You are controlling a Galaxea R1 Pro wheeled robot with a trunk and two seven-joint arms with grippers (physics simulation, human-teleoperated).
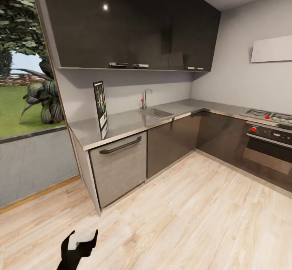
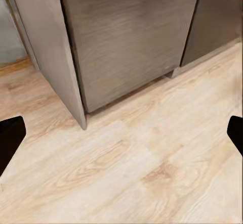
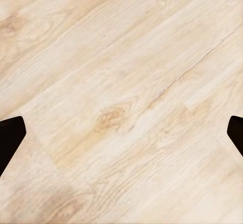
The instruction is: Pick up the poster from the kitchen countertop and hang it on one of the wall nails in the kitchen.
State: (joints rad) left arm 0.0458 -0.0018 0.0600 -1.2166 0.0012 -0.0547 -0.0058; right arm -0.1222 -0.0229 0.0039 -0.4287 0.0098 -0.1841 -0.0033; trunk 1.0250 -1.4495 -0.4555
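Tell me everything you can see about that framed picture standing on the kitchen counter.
The thin black-framed poster with white border and dark blue artwork stands upright on the long smooth grey countertop, near its window end, left of the inset sink. It is seen almost edge-on, so details blur. Its reflection shows in the slab. Whether it leans on the wall is unclear.

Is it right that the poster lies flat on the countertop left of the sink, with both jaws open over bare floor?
Not quite. In the head view the poster stands upright on the countertop, left of the sink. The rest holds.

Poster edge-on, artwork unreadable; oven cut by frame edge.
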